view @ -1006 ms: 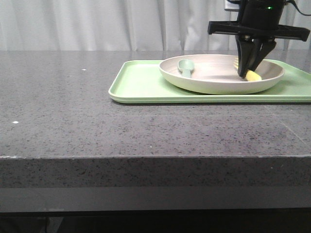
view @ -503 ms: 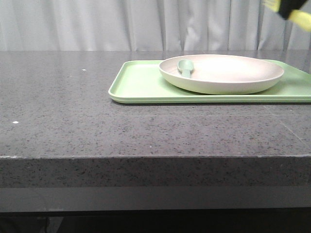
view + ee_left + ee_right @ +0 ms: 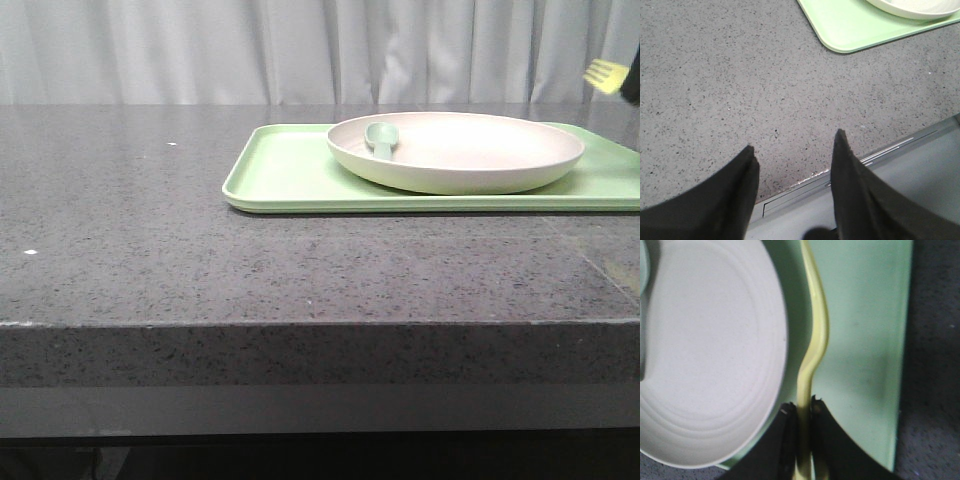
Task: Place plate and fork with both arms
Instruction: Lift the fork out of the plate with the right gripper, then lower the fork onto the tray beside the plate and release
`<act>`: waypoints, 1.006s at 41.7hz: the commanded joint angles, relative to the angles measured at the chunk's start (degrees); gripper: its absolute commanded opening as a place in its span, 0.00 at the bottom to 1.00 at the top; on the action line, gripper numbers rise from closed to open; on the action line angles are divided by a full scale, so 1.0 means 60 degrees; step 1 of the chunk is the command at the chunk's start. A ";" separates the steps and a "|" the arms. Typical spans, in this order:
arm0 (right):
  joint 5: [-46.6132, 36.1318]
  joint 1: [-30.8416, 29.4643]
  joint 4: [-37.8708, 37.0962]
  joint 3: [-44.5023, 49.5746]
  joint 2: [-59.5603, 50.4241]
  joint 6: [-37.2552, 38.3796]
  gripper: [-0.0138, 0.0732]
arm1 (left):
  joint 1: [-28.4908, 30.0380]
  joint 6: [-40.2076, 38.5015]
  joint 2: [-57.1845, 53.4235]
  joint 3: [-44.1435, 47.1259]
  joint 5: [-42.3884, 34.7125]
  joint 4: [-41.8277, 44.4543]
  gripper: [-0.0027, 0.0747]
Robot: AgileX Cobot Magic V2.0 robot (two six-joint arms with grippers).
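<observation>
The cream plate (image 3: pixel 470 150) sits on the light-green tray (image 3: pixel 285 170) at the back right; it also shows in the right wrist view (image 3: pixel 710 350) and its edge in the left wrist view (image 3: pixel 915 7). My right gripper (image 3: pixel 804 402) is shut on the pale-yellow fork (image 3: pixel 815 330) and holds it in the air above the tray's right part, beside the plate. In the front view only the fork's tines (image 3: pixel 603 74) show at the right edge. My left gripper (image 3: pixel 792 145) is open and empty over the table's front edge, well away from the tray (image 3: pixel 855 27).
A grey-green spoon (image 3: pixel 382 138) lies in the plate at its left side. The dark speckled table (image 3: pixel 150 230) stretches left and in front of the tray. A grey curtain hangs behind.
My right gripper has lifted the fork out of the plate, up and to the right, almost out of the front view. The plate, spoon and tray have not moved.
</observation>
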 commanded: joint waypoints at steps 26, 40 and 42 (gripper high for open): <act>0.0095 -0.0060 0.0480 -0.0196 0.0535 -0.0376 0.53 | 0.0006 0.0025 -0.0033 -0.0241 -0.0573 -0.0238 0.47; 0.0128 -0.0060 0.0208 -0.0196 -0.0060 -0.0376 0.61 | 0.0006 0.0025 -0.0033 -0.0241 -0.0573 -0.0238 0.47; 0.0161 -0.0060 0.0139 -0.0196 -0.0269 -0.0368 0.61 | 0.0006 0.0025 -0.0033 -0.0241 -0.0553 -0.0238 0.47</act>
